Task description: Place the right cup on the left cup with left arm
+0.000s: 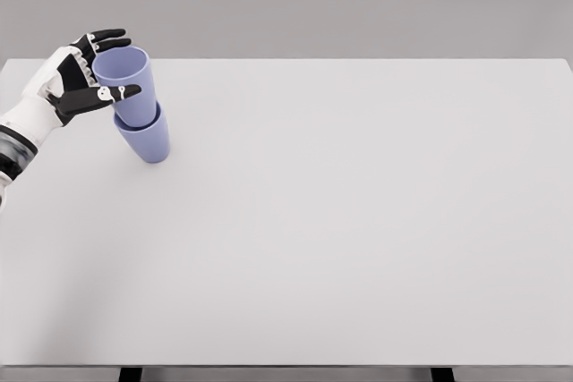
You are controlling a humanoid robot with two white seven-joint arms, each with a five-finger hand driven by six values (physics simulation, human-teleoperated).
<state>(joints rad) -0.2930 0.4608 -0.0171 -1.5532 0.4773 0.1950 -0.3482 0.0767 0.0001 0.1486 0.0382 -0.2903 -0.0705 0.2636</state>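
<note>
At the upper left of the frame, a blue cup is seen nested in a second blue cup on the white bench. The upper cup is gripped by the left robot hand.

views: one, head camera | position: above the near edge of the white table | facing: forward and down, toward the grey backdrop | range: moderate, nearly whole tabletop in frame | overlap: single view only
</note>
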